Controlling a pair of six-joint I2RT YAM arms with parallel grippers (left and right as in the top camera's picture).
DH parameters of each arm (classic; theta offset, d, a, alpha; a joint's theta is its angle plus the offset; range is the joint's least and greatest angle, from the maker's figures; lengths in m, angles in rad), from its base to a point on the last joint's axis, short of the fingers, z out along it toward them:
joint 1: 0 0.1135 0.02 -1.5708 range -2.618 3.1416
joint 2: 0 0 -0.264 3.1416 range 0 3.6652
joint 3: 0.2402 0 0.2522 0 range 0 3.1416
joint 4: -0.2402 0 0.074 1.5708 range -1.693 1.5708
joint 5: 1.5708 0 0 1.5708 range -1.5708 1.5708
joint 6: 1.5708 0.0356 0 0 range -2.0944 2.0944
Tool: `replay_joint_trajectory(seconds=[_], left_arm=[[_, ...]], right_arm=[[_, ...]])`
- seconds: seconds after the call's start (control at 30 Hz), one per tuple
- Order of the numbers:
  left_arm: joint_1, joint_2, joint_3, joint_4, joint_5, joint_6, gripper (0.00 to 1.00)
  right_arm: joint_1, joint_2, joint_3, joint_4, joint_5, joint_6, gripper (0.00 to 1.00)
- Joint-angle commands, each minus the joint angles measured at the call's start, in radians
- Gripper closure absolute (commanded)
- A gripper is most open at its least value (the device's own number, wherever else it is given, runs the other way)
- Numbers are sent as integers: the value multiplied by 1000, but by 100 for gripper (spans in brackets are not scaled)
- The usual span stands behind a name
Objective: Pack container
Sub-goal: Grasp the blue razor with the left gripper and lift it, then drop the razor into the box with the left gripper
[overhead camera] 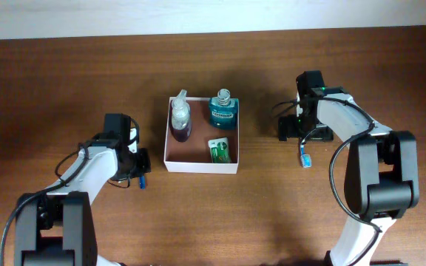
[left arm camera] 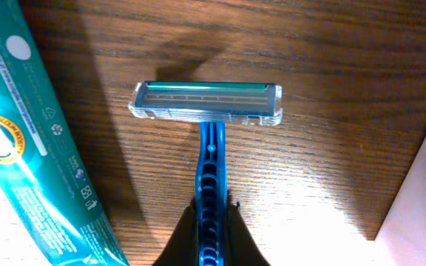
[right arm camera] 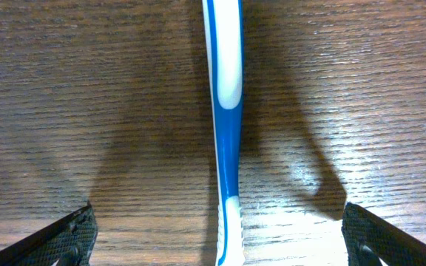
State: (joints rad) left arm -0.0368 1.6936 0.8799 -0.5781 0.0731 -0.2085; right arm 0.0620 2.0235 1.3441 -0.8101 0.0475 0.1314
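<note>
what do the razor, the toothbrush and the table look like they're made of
The razor: matte blue plastic handle, clear glossy plastic head; thin bright strips are probably metal blades. The toothbrush: glossy blue-and-white plastic, with highlights. The table: wood or wood-look laminate, by its grain.

The place looked like a robotics lab bench staged with a household chore, rather than a lived-in home. Two white-and-black robot arms stood at a dark wood-grain table [overhead camera: 65, 81]: the left arm [overhead camera: 87, 170] at lower left of the overhead view and the right arm [overhead camera: 368, 148] at right, both with cables looping from them. A plain pale wall [overhead camera: 198, 15] ran along the top of the frame. The props were bathroom goods. A container [overhead camera: 198, 167] at centre held a teal mouthwash bottle [overhead camera: 224, 109], and the wrist views showed a razor [left arm camera: 207, 101], a green tube [left arm camera: 28, 148] and a toothbrush [right arm camera: 224, 111] against the wood.
</note>
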Motion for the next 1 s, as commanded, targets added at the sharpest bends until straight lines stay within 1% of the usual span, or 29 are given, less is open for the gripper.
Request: replay_joint_trajectory(seconds=[0.0, 0.17, 0.3, 0.4, 0.57, 0.67, 0.77, 0.87, 0.97], left_arm=[[-2, 38, -11, -3, 10, 0, 100], [-2, 34, 16, -43, 10, 0, 100], [-2, 8, 75, -83, 11, -2, 100], [-4, -32, 145, -130, 25, -16, 100], [-34, -154, 255, -202, 100, -39, 100], [-77, -228, 275, -206, 115, -46, 100], [-153, -310, 275, -200, 114, -52, 100], [-217, -344, 275, -199, 114, -88, 100], [-283, -347, 275, -186, 113, -91, 100]], right_arm=[[2, 42, -35, -3, 31, 0, 1], [2, 42, -35, -3, 31, 0, 1], [2, 42, -35, -3, 31, 0, 1], [2, 42, -35, -3, 31, 0, 1], [2, 42, -35, -3, 31, 0, 1], [2, 42, -35, -3, 31, 0, 1], [2, 42, -35, -3, 31, 0, 1], [2, 42, -35, -3, 31, 0, 1], [2, 42, -35, -3, 31, 0, 1]])
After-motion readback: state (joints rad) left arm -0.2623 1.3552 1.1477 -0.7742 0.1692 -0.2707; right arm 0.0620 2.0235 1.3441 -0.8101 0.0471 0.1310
